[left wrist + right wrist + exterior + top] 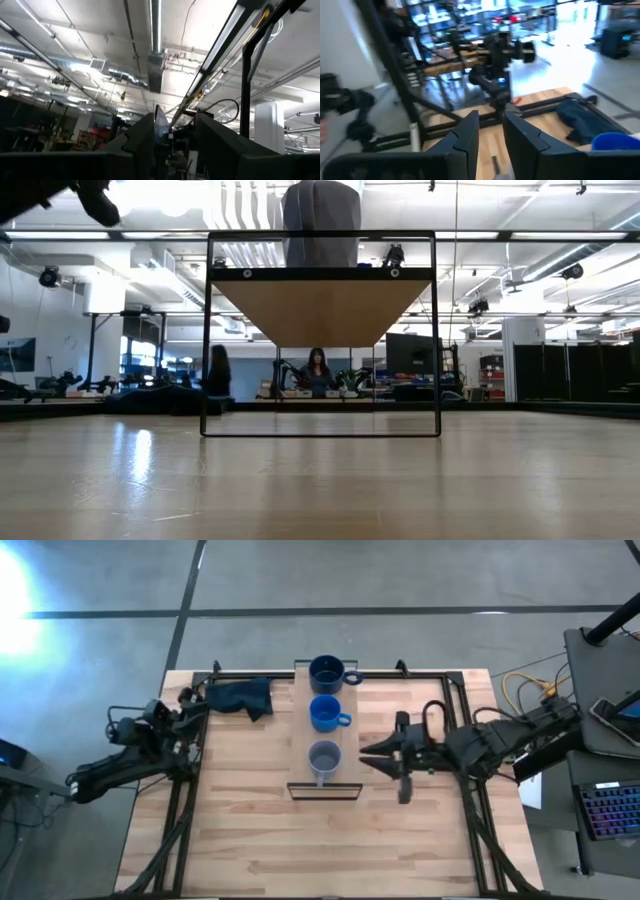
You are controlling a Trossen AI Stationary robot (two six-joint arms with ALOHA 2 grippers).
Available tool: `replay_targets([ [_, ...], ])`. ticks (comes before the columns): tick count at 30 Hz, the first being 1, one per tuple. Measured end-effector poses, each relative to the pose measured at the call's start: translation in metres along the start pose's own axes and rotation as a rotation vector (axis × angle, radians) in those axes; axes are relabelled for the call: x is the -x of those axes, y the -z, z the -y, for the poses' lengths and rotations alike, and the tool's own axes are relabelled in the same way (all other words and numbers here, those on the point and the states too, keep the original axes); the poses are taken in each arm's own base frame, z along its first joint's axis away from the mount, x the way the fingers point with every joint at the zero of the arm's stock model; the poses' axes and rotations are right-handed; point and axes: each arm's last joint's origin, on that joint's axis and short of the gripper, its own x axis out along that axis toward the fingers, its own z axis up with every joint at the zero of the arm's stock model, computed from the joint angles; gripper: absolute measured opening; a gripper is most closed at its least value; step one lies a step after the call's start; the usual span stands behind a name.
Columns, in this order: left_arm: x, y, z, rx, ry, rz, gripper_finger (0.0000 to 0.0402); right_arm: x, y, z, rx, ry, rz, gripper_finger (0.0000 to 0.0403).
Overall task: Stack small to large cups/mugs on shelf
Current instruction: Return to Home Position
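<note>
Three mugs stand in one row along the shelf [345,740], which runs near to far across the middle of the tabletop [260,830]. The small grey-blue mug [323,757] is nearest, the medium bright blue mug [325,712] is in the middle, and the dark navy mug [327,671] is at the far end. They stand apart, none inside another. One dark blue cloth [243,697] lies on the tabletop left of the shelf's far end. The right gripper [368,755] is just right of the shelf, level with the grey-blue mug, its fingers [467,137] a narrow gap apart and empty. The left gripper [192,702] is near the tabletop's left edge beside the cloth, its fingers [142,135] slightly apart, holding nothing.
</note>
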Motion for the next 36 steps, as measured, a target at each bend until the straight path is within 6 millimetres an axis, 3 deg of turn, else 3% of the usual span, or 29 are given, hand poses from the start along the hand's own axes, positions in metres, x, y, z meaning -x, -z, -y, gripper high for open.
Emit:
replay_targets([
  [11, 0.003, 0.010, -0.003, 0.058, -0.018, -0.160, 0.0130, 0.042, 0.047, 0.043, -0.064, -0.090, -0.019, 0.0082],
  [15, 0.006, 0.002, 0.002, 0.053, 0.023, -0.125, 0.0130, 0.062, 0.058, 0.057, -0.087, -0.122, 0.037, 0.0082],
  [20, 0.006, 0.006, 0.001, 0.072, 0.033, -0.150, 0.0130, 0.089, 0.072, 0.075, -0.083, -0.121, 0.098, 0.0082],
  [28, 0.010, 0.025, -0.006, 0.069, 0.007, -0.207, 0.0130, 0.119, 0.106, 0.097, 0.039, -0.098, 0.156, 0.0082],
  [36, 0.023, 0.061, -0.020, 0.110, -0.081, -0.287, 0.0130, 0.124, 0.154, 0.112, 0.071, -0.111, 0.209, 0.0082],
])
